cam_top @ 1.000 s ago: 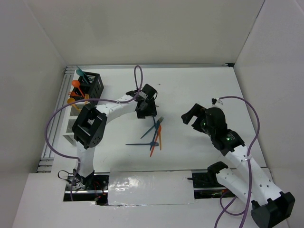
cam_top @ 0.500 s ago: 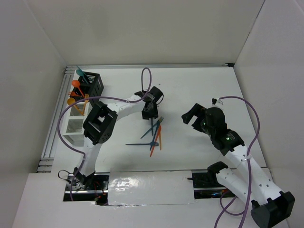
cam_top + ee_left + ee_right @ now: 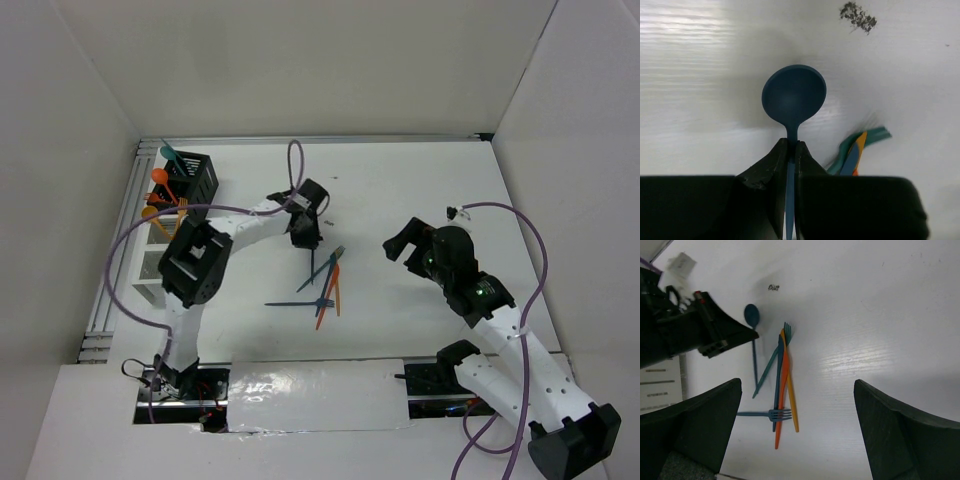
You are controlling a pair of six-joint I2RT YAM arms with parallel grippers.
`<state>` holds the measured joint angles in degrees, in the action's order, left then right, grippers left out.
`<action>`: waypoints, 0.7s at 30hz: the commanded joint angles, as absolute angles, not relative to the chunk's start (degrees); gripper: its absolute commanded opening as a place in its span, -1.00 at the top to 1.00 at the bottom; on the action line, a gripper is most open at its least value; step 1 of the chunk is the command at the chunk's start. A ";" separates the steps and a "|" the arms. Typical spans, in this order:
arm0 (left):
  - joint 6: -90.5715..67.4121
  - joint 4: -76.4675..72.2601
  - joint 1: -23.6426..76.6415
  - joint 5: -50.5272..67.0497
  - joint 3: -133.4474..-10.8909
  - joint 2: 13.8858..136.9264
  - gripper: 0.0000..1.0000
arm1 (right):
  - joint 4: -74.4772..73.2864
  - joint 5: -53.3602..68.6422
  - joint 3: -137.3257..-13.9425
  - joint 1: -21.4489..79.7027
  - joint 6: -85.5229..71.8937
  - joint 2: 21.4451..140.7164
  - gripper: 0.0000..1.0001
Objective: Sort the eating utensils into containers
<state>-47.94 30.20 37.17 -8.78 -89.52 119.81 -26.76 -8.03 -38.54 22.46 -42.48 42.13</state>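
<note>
- The white table (image 3: 420, 170) carries everything; I take the fork pile (image 3: 326, 288) near its middle as my reference.
- The right gripper (image 3: 796, 385) hovers to the right of the fork pile. Its jaws are spread wide and hold nothing.
- The left gripper (image 3: 790, 146) sits just beyond the fork pile on its far-left side. Its jaws are pinched onto the handle of the dark blue spoon (image 3: 794, 95).
- The black caddy (image 3: 197, 180) stands well to the left of the fork pile and farther back. A teal and an orange spoon stick up out of it.
- The white caddy (image 3: 148, 268) stands well to the left of the fork pile, on the near side of the black one. A yellow-orange piece shows at its far end.
- The fork pile is a loose crossed bundle lying flat: two forks, one dark blue and one teal, and three knives, one dark blue, one orange and one yellow.
- The dark blue spoon points its bowl away from the fork pile, just beside the pile's far tips. I cannot tell whether it rests on the surface.
</note>
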 commanded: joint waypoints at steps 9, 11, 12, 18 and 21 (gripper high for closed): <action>-19.96 0.45 17.75 9.83 -65.67 64.71 1.00 | -15.57 -2.21 -39.98 22.41 -37.10 47.80 -0.99; -20.39 -2.97 7.50 8.45 -61.29 60.40 1.00 | -14.16 -1.06 -40.69 22.32 -36.04 50.53 -0.99; -21.00 -3.16 5.21 6.61 -60.39 56.90 1.00 | -13.11 -1.05 -41.48 22.41 -35.08 51.49 -0.99; -23.90 -0.18 -9.72 -15.52 -52.92 47.12 1.00 | -8.97 0.18 -43.32 22.24 -34.01 57.65 -1.00; -23.56 -2.19 -13.94 -17.75 -46.69 41.76 1.00 | -8.35 0.70 -43.86 22.24 -33.31 59.85 -1.00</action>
<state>-24.12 -0.49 -10.09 -10.07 -49.71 46.74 -13.37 -0.19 -40.73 22.46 -35.03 58.87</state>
